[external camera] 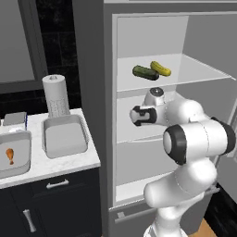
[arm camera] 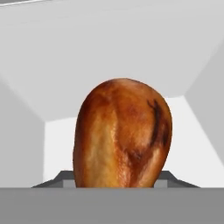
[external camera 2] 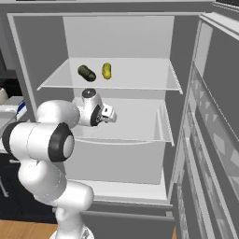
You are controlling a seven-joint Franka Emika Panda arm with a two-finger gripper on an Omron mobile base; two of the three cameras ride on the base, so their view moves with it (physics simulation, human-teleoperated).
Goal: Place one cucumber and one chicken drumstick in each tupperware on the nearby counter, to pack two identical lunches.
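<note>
A chicken drumstick point(arm camera: 122, 135) stands close before the hand camera, its meaty end up, with my gripper point(arm camera: 116, 179) shut on its lower sides. The hand point(external camera 2: 107, 114) reaches into the open fridge at the middle shelf. On the shelf above lie a dark green cucumber point(external camera: 145, 72) and a yellow-green cucumber point(external camera: 160, 68), side by side. On the counter point(external camera: 60, 162) to the left sit two tupperware containers: the left one point(external camera: 21, 162) holds another drumstick point(external camera: 10, 155), and the right one point(external camera: 65, 136) holds nothing.
A paper towel roll point(external camera: 55, 95) stands behind the right tupperware, and a small white and blue box point(external camera: 15, 119) behind the left one. The fridge door point(external camera 2: 210, 116) hangs open on the right. Glass shelves point(external camera 2: 140, 81) sit close above and below the hand.
</note>
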